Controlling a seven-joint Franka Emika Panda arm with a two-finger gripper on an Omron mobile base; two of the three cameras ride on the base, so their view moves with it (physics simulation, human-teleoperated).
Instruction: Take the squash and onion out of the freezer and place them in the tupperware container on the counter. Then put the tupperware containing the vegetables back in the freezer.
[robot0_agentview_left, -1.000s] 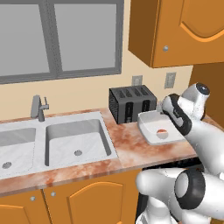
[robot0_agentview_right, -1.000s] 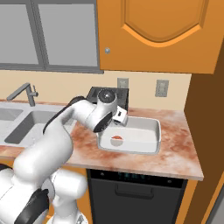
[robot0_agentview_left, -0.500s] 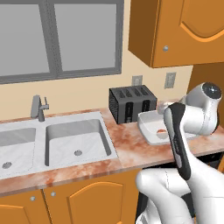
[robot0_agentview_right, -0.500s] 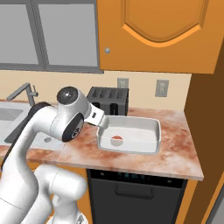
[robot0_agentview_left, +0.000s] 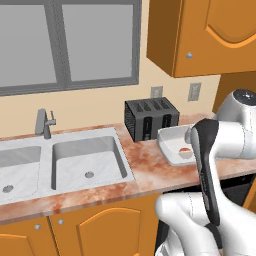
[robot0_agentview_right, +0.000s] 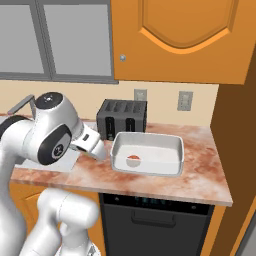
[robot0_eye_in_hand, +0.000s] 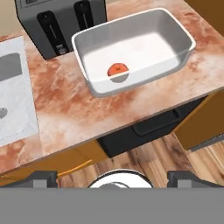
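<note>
The white tupperware container (robot0_agentview_left: 169, 136) (robot0_agentview_right: 148, 136) (robot0_eye_in_hand: 148, 79) stands on the marbled counter (robot0_agentview_left: 150, 171) (robot0_agentview_right: 200, 176) (robot0_eye_in_hand: 65, 101), right of a toaster. A small round reddish onion (robot0_agentview_left: 185, 150) (robot0_agentview_right: 133, 159) (robot0_eye_in_hand: 117, 69) lies inside it, against the near wall. My gripper (robot0_eye_in_hand: 114, 178) is open and holds nothing. It hangs high in front of the counter's edge and looks down at the container from a distance. The squash and the freezer are out of view.
A black toaster (robot0_agentview_left: 151, 119) (robot0_agentview_right: 122, 119) (robot0_eye_in_hand: 61, 19) stands right behind the container. The double sink (robot0_agentview_left: 90, 160) (robot0_eye_in_hand: 11, 96) with its faucet (robot0_agentview_left: 45, 122) lies to the left. A black dishwasher (robot0_agentview_right: 150, 220) (robot0_eye_in_hand: 148, 127) sits under the counter. Orange wall cabinets (robot0_agentview_left: 210, 35) (robot0_agentview_right: 180, 40) hang overhead.
The arm has pulled back from over the container toward the base and folded up. The onion stays in the container. The gripper has stayed open.
</note>
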